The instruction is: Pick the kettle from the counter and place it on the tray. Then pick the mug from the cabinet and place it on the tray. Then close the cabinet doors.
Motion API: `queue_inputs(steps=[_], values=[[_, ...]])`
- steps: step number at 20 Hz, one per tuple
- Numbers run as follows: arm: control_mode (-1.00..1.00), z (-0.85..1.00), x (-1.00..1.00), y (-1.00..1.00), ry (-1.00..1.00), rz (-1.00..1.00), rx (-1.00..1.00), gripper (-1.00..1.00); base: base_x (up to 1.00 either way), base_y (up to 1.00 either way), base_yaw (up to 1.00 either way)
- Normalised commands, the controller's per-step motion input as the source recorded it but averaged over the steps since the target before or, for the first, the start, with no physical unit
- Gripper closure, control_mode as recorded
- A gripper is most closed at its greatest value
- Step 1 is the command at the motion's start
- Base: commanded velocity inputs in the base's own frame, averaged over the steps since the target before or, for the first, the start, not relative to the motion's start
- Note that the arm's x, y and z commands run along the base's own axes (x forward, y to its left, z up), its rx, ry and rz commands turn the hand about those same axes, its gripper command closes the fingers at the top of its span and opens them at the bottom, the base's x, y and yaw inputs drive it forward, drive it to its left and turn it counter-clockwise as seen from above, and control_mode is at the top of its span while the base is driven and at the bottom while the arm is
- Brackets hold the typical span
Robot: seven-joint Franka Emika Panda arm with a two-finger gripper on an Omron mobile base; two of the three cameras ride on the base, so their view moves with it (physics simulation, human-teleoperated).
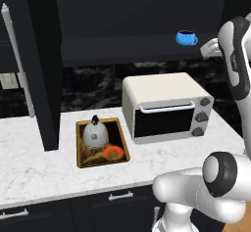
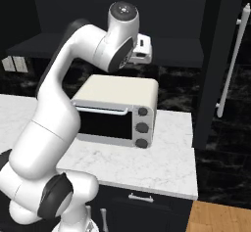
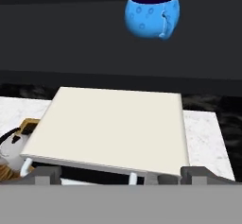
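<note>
On the counter (image 1: 39, 162), from left to right: an open cabinet door (image 1: 44, 64) with its silver bar handle; the tray (image 1: 121, 148) holding the kettle (image 1: 95, 133), which stands upright on the dark centre beside an orange-red blob; then a cream toaster oven (image 1: 166, 106) just right of the tray. Above, on the dark shelf of the cabinet (image 1: 127, 47), the blue mug (image 1: 186, 38) sits upright, handle to the right, over the oven's right half. The gripper (image 3: 121, 173) hovers above the oven top, short of the mug and apart from it; its finger tips stand spread wide, holding nothing. The hand view shows the mug's dark inside and the kettle's edge at lower left. In the right base view the arm hides the mug and tray; a second open door (image 2: 215, 64) stands at right.
</note>
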Motion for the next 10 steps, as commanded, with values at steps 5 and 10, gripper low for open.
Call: queue_inputs(steps=[5, 10], values=[[-1.00, 0.00, 0.26, -0.10, -0.08, 0.00, 0.01, -1.00, 0.00, 0.00, 0.00], [-1.00, 0.16, 0.30, -0.13, -0.13, 0.00, 0.00, -1.00, 0.00, 0.00, 0.00]])
